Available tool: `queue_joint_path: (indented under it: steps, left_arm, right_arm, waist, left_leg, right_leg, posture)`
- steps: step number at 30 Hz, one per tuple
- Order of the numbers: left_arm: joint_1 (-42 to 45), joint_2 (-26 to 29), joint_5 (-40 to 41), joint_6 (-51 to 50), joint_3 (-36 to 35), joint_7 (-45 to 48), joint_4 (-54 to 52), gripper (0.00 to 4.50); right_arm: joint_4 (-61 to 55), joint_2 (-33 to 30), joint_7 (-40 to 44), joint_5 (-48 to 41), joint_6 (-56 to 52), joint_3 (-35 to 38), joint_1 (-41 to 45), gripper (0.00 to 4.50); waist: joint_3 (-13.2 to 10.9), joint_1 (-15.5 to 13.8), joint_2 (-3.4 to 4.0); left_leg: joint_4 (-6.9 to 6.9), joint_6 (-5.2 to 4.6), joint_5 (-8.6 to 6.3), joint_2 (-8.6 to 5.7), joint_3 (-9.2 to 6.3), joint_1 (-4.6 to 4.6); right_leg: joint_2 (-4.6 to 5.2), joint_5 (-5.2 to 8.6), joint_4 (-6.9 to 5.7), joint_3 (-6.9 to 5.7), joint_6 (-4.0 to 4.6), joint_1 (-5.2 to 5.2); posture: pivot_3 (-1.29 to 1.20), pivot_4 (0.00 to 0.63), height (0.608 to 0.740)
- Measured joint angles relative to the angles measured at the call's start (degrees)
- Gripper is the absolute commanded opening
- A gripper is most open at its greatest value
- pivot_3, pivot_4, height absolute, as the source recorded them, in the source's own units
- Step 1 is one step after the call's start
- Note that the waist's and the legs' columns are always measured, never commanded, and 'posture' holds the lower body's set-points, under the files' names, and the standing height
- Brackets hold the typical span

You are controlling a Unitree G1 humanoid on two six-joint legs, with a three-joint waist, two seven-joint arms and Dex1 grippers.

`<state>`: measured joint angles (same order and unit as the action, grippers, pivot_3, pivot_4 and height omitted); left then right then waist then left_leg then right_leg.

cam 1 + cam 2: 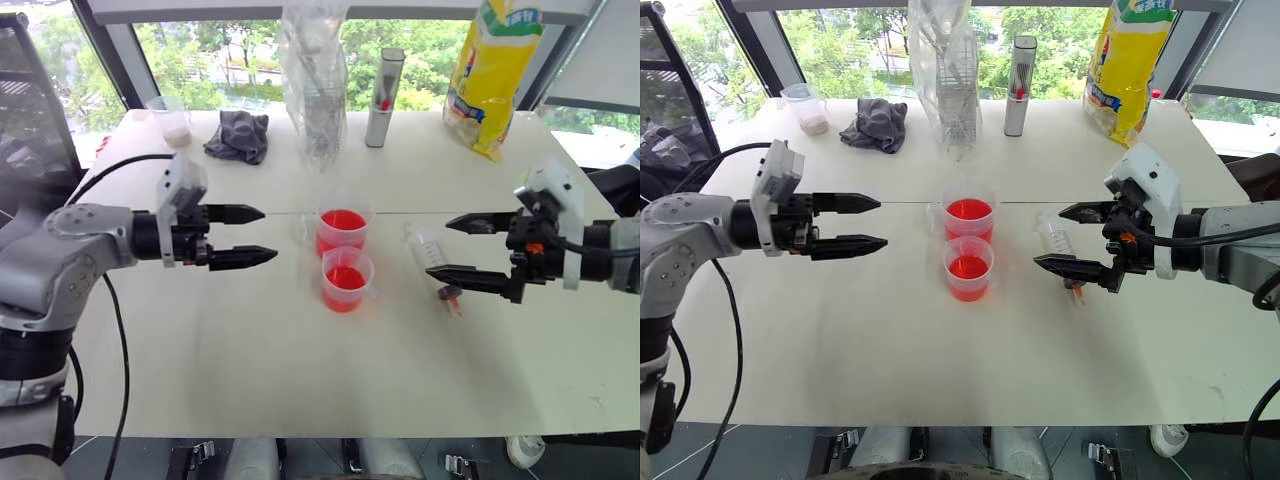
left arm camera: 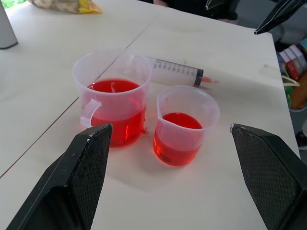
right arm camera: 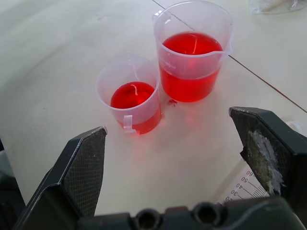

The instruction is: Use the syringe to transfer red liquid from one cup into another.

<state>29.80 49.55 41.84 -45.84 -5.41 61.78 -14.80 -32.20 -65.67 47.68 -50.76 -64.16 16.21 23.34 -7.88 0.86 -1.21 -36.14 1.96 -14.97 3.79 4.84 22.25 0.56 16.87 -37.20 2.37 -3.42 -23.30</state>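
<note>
- Left eye view: the left tool [image 1: 241, 236] is hovering at mid-left of the frame, released and grasping nothing, its fingers pointing toward the cups.
- The right tool [image 1: 462, 248] is hanging at mid-right, spread wide and empty, just above the syringe [image 1: 432, 255].
- The syringe is lying flat on the table [image 1: 300, 360], right of the cups, its orange tip nearest the bottom edge.
- The larger cup [image 1: 342, 229] and smaller cup [image 1: 346, 279] are sitting at centre, nearly touching, both holding red liquid [image 1: 345, 277].
</note>
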Motion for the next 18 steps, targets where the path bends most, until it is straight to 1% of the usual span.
queue_joint_path:
  steps: [18]
  left_arm:
    - [0.0,-1.4,0.1,0.1,0.0,-1.8,-0.6,4.07]
  right_arm:
    - [1.5,-1.3,0.6,0.5,0.8,-0.9,0.5,4.47]
  waist:
    - [0.0,0.0,0.00]
  left_leg:
    - [0.00,0.00,0.00,0.00,0.01,0.00]
  right_leg:
    - [-0.01,0.00,0.00,0.00,0.00,0.00]
  posture:
    - [0.00,0.150,0.740]
